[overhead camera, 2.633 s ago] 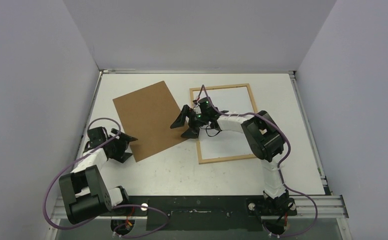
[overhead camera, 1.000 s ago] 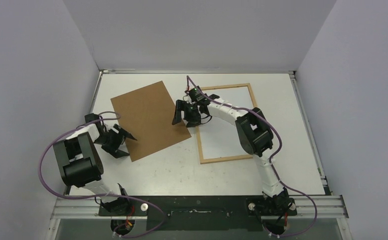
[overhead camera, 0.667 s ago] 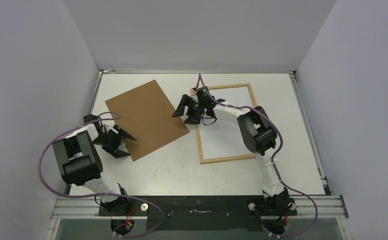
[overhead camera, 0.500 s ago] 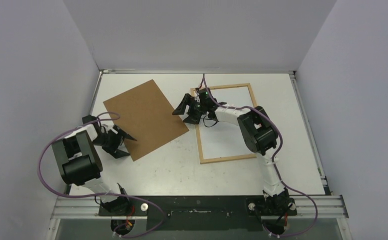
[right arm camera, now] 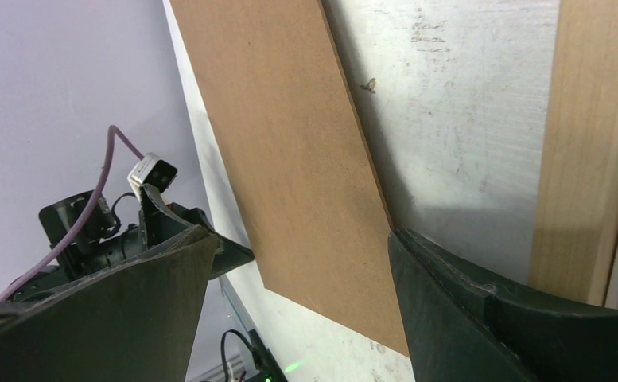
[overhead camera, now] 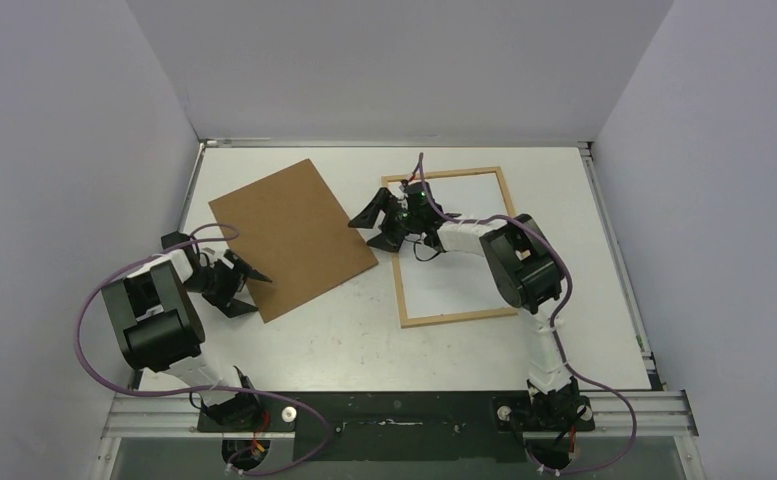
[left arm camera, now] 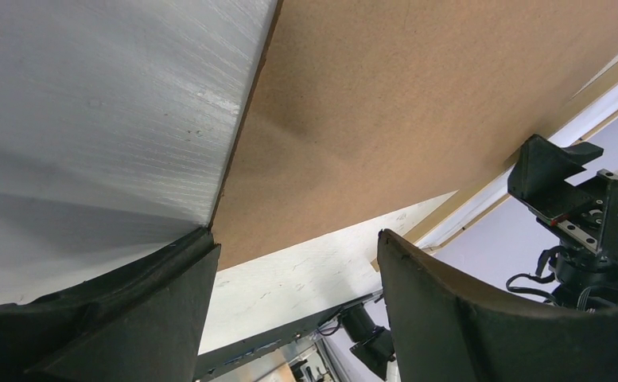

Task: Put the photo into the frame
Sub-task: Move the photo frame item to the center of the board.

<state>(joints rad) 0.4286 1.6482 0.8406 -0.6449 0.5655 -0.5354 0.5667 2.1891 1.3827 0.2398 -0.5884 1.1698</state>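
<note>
1. You see both grippers spread wide and holding nothing. The left gripper (left arm camera: 293, 239) brackets the near corner of the flat brown hardboard panel (overhead camera: 289, 238). The right gripper (right arm camera: 301, 236) brackets its right-hand edge, probably to reposition it.
2. The plain white paper photo (overhead camera: 454, 285) appears to lie inside the thin light-wood rectangular frame (overhead camera: 459, 318), blank side up.
</note>
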